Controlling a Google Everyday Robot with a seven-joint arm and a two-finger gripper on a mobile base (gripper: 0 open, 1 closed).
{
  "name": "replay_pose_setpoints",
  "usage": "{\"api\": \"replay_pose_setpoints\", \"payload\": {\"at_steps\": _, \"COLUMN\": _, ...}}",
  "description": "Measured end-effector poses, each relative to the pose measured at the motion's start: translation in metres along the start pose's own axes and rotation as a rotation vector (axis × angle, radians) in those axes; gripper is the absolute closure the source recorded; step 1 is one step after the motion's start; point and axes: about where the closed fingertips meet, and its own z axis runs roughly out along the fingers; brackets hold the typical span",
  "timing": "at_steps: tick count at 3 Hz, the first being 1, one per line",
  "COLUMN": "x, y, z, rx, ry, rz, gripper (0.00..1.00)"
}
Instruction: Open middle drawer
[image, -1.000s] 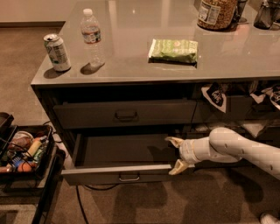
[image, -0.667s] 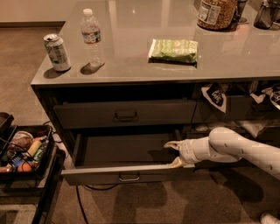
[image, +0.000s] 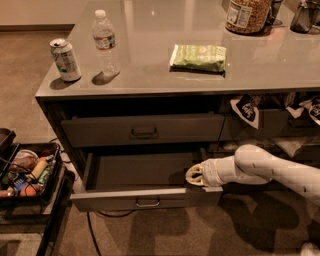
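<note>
The middle drawer (image: 150, 199) is pulled out below the counter. It has a low dark-grey front, a small bar handle (image: 147, 203) and a plain grey inside. My gripper (image: 193, 175) is at the drawer's right end, just behind the front panel and over the inside floor. My white arm (image: 260, 167) reaches in from the right. Above it, the taller-fronted drawer (image: 144, 130) with the bigger handle is closed.
On the counter (image: 150, 89) stand a soda can (image: 65, 60), a water bottle (image: 106, 42), a green packet (image: 198, 56) and a jar (image: 246, 15). Narrower drawers with cloth and papers (image: 280, 117) are at the right. A black cart (image: 27, 172) with items stands at the left, and a cable (image: 92, 235) lies on the floor.
My gripper has moved slightly left from the drawer's front edge into the drawer's right end. The drawer stays pulled out about as far.
</note>
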Motion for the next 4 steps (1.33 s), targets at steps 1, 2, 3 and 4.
{"api": "replay_pose_setpoints", "payload": {"at_steps": 1, "x": -0.003, "y": -0.008, "z": 0.018, "rx": -0.028, "ry": 0.004, "rz": -0.038, "gripper": 1.0}}
{"api": "replay_pose_setpoints", "payload": {"at_steps": 2, "x": -0.003, "y": -0.009, "z": 0.038, "rx": -0.08, "ry": -0.011, "rz": -0.049, "gripper": 1.0}}
{"api": "replay_pose_setpoints", "payload": {"at_steps": 3, "x": 0.001, "y": -0.007, "z": 0.054, "rx": -0.112, "ry": -0.012, "rz": -0.053, "gripper": 1.0}}
{"api": "replay_pose_setpoints", "payload": {"at_steps": 4, "x": 0.007, "y": 0.004, "z": 0.059, "rx": -0.141, "ry": -0.013, "rz": -0.038, "gripper": 1.0}}
